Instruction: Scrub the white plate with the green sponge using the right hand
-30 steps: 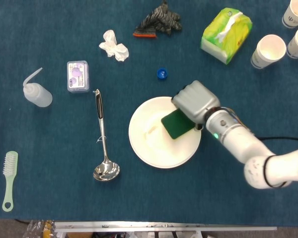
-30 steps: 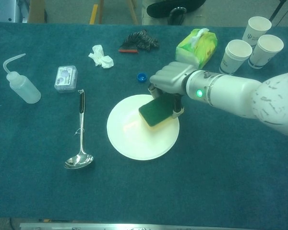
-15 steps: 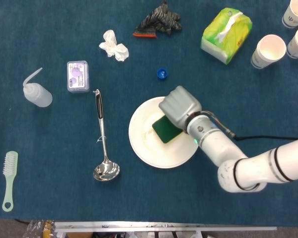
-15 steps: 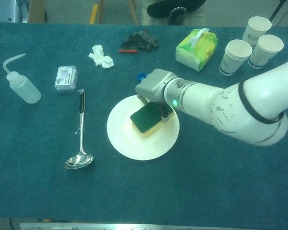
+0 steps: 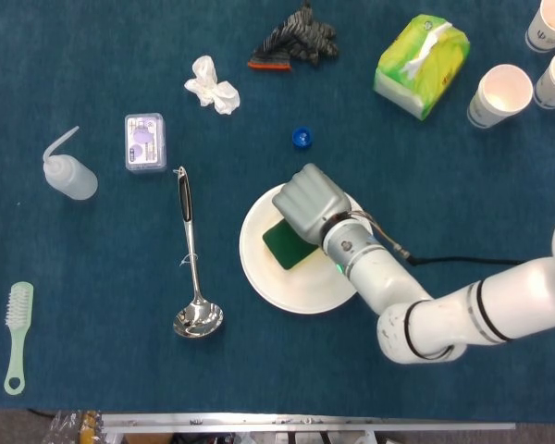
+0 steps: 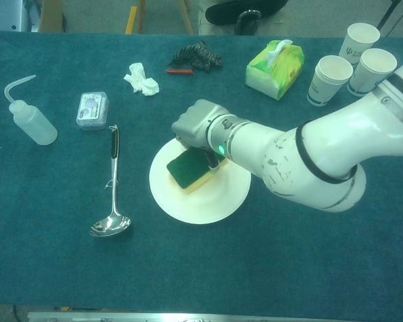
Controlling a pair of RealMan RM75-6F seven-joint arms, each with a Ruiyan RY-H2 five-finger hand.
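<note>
Right hand (image 6: 196, 127) grips green sponge (image 6: 185, 169), fingers curled over it, pressing it flat on the white plate (image 6: 221, 201) toward its left side; flat contact suits scrubbing. Left hand unseen.

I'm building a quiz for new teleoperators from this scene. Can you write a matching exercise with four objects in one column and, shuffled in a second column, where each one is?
Things:
1. green sponge
2. ladle
3. blue bottle cap
4. squeeze bottle

Places:
A. bare on the cloth just beyond the white plate's far rim
B. near the left edge of the table, left of the small purple box
C. on the white plate, held by the right hand
D. lying lengthwise between the purple box and the plate, bowl toward the robot

Pairs: 1-C, 2-D, 3-A, 4-B
</note>
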